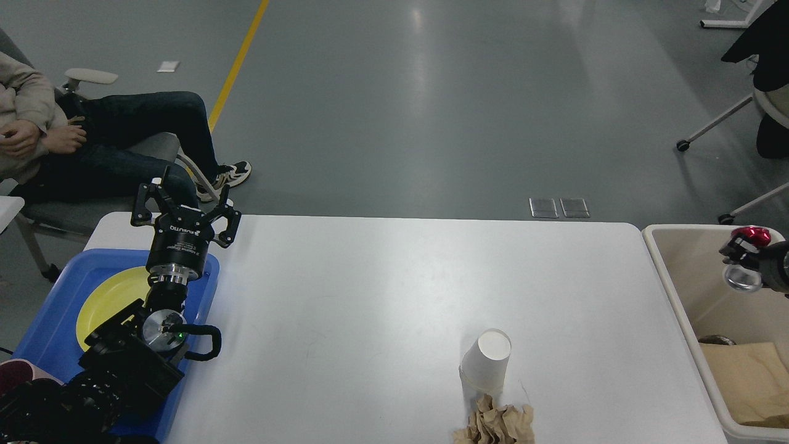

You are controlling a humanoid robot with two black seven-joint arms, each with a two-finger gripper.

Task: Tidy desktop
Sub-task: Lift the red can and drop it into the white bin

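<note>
Now, with my left gripper (185, 206) spread wide and empty above the blue tray (43, 320) at left, the desktop (370, 296) fills the frame's centre. I'd take the paper cup (487, 364) and crumpled brown paper (496, 425) at lower centre gently into the beige bin (669, 277). My right gripper (743, 259) hangs over the bin; I cannot tell its state.

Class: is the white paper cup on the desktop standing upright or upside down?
Upside down. The cup widens toward the desktop, and its narrow top is a closed flat disc, so that is its base.
</note>
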